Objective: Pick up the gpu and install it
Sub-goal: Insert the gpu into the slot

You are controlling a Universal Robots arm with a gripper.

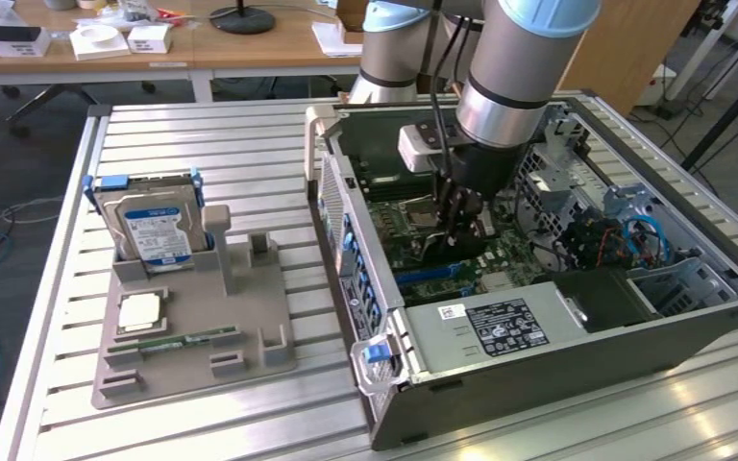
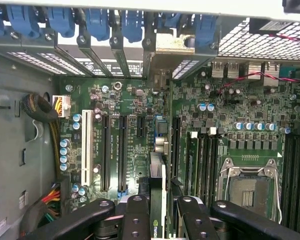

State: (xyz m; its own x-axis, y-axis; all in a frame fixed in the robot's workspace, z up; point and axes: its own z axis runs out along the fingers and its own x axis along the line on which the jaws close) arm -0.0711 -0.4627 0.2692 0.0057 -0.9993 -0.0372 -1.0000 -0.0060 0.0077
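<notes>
The gripper (image 2: 160, 207), fingers clamped on the gpu (image 2: 157, 175), holds it edge-down above the motherboard (image 2: 230, 110) slots inside the open computer case (image 1: 600, 375).

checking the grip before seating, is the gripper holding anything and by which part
The gpu, pinched between the fingers by the long edge facing away from the motherboard, with the card standing edge-on over the slots.

Silver-grey tubular arm (image 1: 513, 77), light-blue joint cap (image 1: 549, 14), black cables (image 1: 436, 58), white wrist box (image 1: 421, 146), black screw-studded jaws
</notes>
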